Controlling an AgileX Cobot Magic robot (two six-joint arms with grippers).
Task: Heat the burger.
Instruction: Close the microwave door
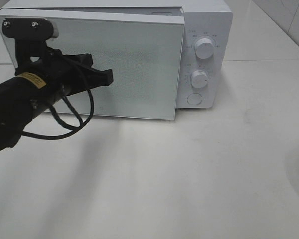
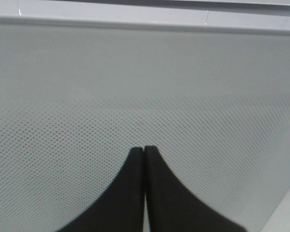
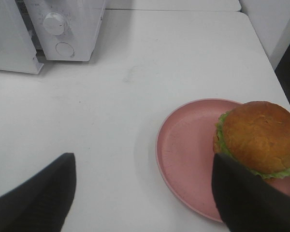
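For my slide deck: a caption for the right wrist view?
Open right claw above the table, burger on pink plate, microwave beyond.

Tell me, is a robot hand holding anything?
No. The left hand is shut, empty, by the microwave door. The right hand is open above the burger.

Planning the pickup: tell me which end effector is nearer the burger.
Right. The right end effector hangs open just above the burger on its pink plate. The left end effector, shut, is up at the microwave door, with no burger in sight.

Brown-bunned burger [image 3: 258, 137] upright on pink plate [image 3: 188, 154]
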